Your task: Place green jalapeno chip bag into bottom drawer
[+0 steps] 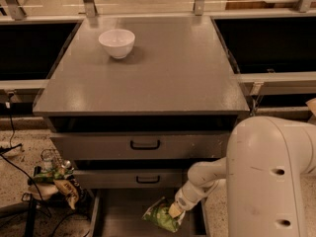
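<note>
One green jalapeno chip bag [158,217] hangs from the gripper over the bottom drawer [121,218], near its right rail. The gripper [175,211] is closed on the bag. The drawer's left side is free. Above it are two drawer fronts [145,144] and one white bowl [117,42].

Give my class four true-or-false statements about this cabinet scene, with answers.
1. The white bowl stands on the cabinet top. True.
2. The chip bag lies on the cabinet top. False: it is low down, at the bottom drawer.
3. The gripper is at the chip bag, low over the bottom drawer. True.
4. The bottom drawer is shut. False: it is pulled open.
</note>
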Controlling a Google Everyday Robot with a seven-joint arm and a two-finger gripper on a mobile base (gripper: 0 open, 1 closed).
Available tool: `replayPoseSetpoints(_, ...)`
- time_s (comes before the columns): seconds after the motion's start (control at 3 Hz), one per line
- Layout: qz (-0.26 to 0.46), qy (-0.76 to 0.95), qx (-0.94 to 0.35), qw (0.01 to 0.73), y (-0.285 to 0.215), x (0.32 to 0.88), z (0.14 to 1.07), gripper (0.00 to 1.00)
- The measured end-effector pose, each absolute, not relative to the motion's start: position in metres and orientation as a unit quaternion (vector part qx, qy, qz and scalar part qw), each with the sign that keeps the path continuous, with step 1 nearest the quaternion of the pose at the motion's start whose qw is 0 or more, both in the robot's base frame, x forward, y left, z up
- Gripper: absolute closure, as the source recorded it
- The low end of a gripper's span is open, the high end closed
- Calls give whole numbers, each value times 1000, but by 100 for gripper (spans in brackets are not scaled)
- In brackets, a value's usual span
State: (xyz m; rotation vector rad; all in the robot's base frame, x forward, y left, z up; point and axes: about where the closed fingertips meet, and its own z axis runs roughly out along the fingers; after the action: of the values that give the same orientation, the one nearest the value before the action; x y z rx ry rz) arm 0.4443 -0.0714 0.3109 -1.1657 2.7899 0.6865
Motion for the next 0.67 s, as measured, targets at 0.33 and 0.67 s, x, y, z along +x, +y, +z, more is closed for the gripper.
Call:
replayPoseSetpoints(0.33, 224, 900, -374, 21, -69, 451, 310, 100)
replayPoseSetpoints(0.67, 197, 910, -363, 30, -71, 448, 310, 100)
